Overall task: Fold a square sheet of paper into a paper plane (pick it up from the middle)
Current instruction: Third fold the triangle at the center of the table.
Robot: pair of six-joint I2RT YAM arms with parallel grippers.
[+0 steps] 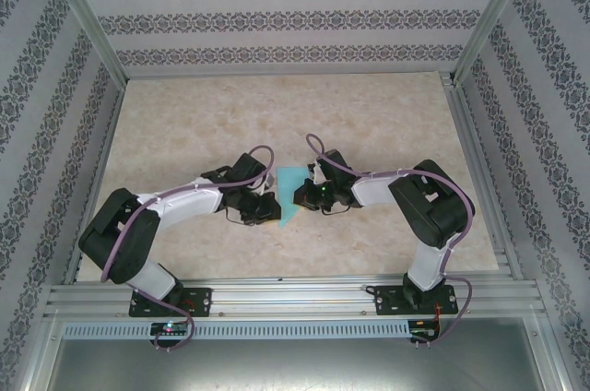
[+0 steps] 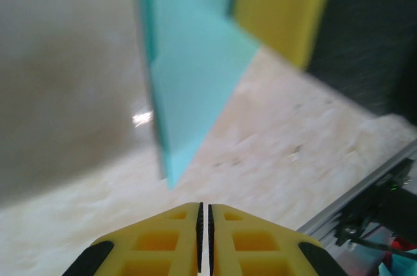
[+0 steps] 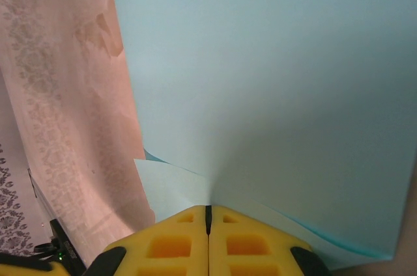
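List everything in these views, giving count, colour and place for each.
sheet of paper: one, turquoise, partly folded to a point, mid-table between the grippers
table: one, beige marbled, under the arms
walls: three, white with grey patterned stripes, around the table
frame: one, silver metal rails, along the near edge and up the corners
left arm and right arm: two, black and white with purplish cables, bolted to the near rail
left gripper: one, yellow fingers, slightly open and empty, pointing at the paper
right gripper: one, yellow fingers, shut on the paper
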